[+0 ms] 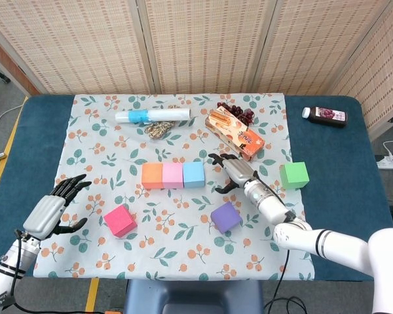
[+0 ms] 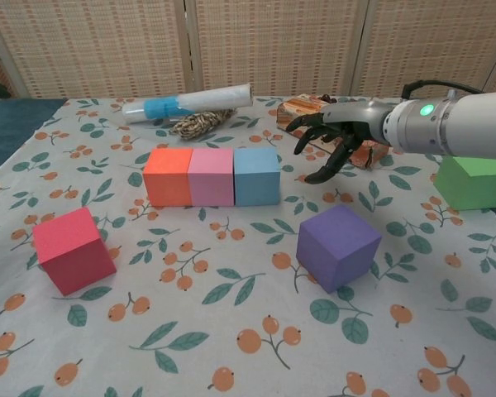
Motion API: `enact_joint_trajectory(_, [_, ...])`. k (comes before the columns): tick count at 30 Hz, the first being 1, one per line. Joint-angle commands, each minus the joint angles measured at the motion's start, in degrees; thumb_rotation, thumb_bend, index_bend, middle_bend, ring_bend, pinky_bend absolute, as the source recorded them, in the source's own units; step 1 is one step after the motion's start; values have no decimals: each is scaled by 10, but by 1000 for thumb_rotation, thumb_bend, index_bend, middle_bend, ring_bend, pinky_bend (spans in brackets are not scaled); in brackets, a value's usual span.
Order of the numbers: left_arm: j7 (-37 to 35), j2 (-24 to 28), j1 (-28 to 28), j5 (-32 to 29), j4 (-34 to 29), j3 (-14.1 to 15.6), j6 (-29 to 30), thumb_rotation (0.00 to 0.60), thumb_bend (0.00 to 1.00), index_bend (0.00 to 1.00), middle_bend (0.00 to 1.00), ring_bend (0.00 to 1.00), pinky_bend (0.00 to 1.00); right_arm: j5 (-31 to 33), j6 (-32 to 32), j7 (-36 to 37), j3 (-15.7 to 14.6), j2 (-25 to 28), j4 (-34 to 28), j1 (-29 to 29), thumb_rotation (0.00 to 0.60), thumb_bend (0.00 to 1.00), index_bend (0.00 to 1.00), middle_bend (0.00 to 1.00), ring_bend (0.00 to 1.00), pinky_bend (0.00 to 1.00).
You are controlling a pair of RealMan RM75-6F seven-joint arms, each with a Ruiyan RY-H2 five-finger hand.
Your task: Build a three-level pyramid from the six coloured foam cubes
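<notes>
Foam cubes, risk check, near to far. My left hand (image 1: 52, 209) idle at near counter edge, fingers spread, empty. Red cube (image 2: 73, 250) and purple cube (image 2: 337, 246) loose on floral cloth (image 2: 215, 347), nearest me. My right hand (image 2: 335, 142) hovers beyond purple cube, fingers apart, nothing held. Base row orange cube (image 2: 168, 175), pink cube (image 2: 211, 176), blue cube (image 2: 256, 175) touching. Green cube (image 2: 471, 179) well right. Judged risks: hand brushing blue cube, splitting row; foam squashed in grip, seating crooked on second level; snack box (image 1: 234, 133) crowding far-side approach.
</notes>
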Motion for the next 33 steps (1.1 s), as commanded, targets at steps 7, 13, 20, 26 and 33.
enact_joint_trajectory(7, [-7,-3,1,1,6,2,1,600,318,111,0,0,88,-17,-9,23,-3,-30,25,8,600,175,0,180,0,0])
enact_joint_trajectory(13, [-15,-5,3,2,14,3,3,600,318,112,0,0,88,-25,-16,37,-1,-48,35,13,600,175,0,180,0,0])
enact_joint_trajectory(20, [-20,-4,5,4,19,5,6,600,318,112,0,0,88,-31,-16,44,-2,-58,42,17,600,175,0,180,0,0])
enact_joint_trajectory(26, [-22,-5,3,3,23,6,1,600,319,112,0,0,88,-34,-3,42,-8,-45,27,11,600,175,0,182,0,0])
enact_joint_trajectory(33, [-21,-8,-20,5,31,5,-34,600,319,137,0,0,88,-63,66,37,1,44,-86,-26,600,175,0,183,0,0])
